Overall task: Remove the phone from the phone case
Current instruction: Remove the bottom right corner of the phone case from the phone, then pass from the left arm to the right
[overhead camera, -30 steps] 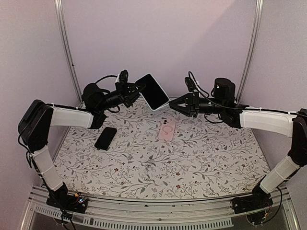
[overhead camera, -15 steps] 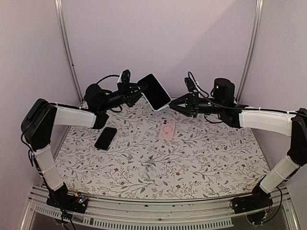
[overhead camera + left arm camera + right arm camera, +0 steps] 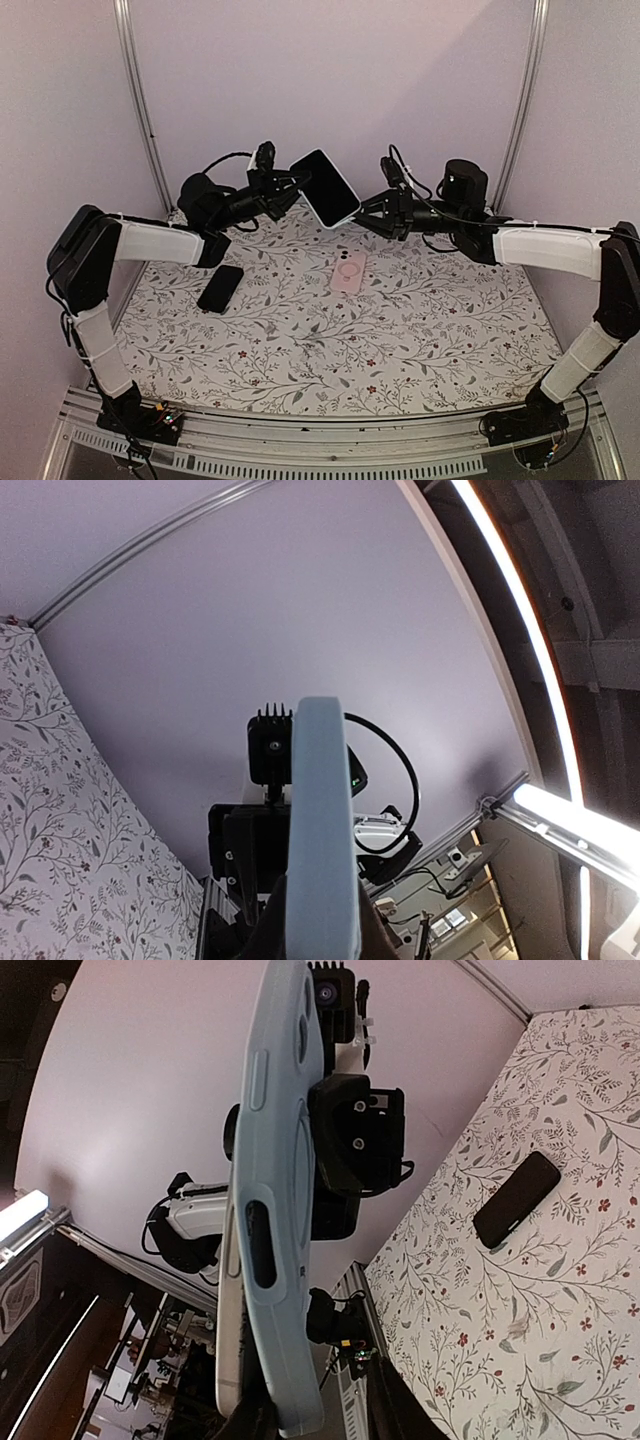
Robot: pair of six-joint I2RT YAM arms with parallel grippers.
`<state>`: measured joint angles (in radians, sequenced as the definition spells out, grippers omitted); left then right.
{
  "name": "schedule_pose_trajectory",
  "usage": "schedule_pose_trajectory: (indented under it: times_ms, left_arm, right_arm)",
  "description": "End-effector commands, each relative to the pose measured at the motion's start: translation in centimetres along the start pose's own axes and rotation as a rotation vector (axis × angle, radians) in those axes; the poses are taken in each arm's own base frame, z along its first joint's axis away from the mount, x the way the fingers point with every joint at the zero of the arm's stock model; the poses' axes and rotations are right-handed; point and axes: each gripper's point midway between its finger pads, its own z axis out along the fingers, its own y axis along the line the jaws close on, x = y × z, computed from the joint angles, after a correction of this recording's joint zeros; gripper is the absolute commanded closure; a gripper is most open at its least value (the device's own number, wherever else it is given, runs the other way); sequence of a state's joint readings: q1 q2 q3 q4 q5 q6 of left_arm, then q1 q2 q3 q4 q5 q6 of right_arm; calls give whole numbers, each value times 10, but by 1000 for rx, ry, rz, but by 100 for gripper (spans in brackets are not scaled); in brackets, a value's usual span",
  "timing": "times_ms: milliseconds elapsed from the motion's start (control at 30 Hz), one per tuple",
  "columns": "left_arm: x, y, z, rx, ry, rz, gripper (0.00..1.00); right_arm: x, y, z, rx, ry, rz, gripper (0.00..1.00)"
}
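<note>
Since a second ago, a small closing of the gap, seen from above: right pincer (image 3: 365,213) brought leftward and slightly up, onto the lower corner of the phone (image 3: 325,188); phone carried a touch higher and nearer the middle by the left pincer (image 3: 290,182). No change on the tabletop (image 3: 400,340) for the black phone (image 3: 221,288) at the left or the pink cover (image 3: 349,271) near the middle, both lying flat and well apart from the held one. Held phone up in the air at the back, dark screen toward the camera.

From the left wrist, only the pale blue case (image 3: 320,820) edge-on, rising from between that pincer's jaws. Clamped tight on it; no screen to be seen from here.

From the right wrist, the same case (image 3: 275,1160) edge-on with its button slots, the left pincer (image 3: 355,1140) gripping its far side and the right pincer's fingers (image 3: 390,1410) flanking its near end. Cannot tell whether squeezing or merely straddling. Beyond, the black phone (image 3: 515,1200) flat on the flowered tabletop (image 3: 560,1290).

Judging from all this, somewhere before the halfway mark: picked up and presented, second hold being set, phone not yet out of the case. Left to do, by the look of it: drawing the two apart.
</note>
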<state>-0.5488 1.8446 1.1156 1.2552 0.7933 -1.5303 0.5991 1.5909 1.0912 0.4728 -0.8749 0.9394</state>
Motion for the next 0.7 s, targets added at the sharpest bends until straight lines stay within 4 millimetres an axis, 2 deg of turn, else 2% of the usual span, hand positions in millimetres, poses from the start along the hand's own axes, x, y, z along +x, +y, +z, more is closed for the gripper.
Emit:
schedule_pose_trajectory:
  times_ms: [0,200,500,600,667]
  left_arm:
    - [32,-46,24,157,102,69,100]
    - [35,-38,26,145,108,58,100]
    - [40,-19,26,96,126,42,100]
    - [41,-14,26,83,130,37,91]
    - [40,-10,26,67,131,34,80]
  right_arm:
    - [-5,-6,11,10,-24,18,71]
    - [-4,-3,15,-6,-19,15,74]
    - [-3,0,14,-7,-23,-3,91]
    - [-3,0,12,3,-29,-11,100]
    - [-2,-2,11,20,-32,-17,100]
